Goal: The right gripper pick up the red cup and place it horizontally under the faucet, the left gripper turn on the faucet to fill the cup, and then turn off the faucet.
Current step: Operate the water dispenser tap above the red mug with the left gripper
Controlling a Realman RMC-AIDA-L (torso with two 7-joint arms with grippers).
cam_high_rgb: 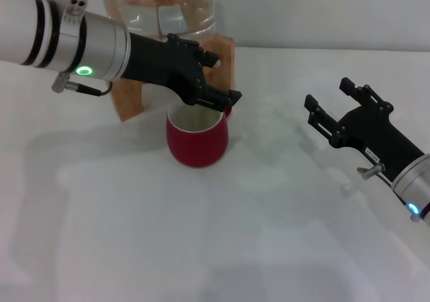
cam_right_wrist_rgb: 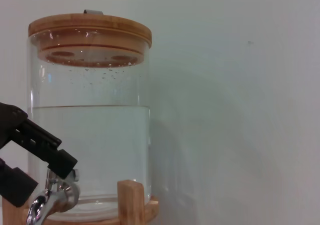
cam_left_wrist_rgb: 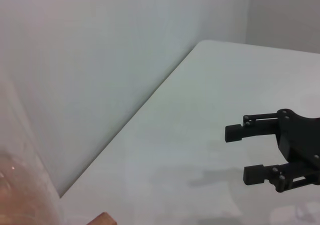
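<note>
Red cup (cam_high_rgb: 197,141) — beneath left gripper (cam_high_rgb: 218,80), at faucet (cam_right_wrist_rgb: 52,197)

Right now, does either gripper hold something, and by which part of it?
The right gripper holds nothing; it hangs open, away from the red cup. The left gripper is at the faucet, fingers either side of its lever; it is open and holds nothing.

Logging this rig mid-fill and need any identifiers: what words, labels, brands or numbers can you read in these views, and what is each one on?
No text can be read.
The right gripper, open and off to the right of the red cup, carries a small white label on its body, too small to read.
Left gripper at the faucet, glass jar, wooden lid: no markings visible.
</note>
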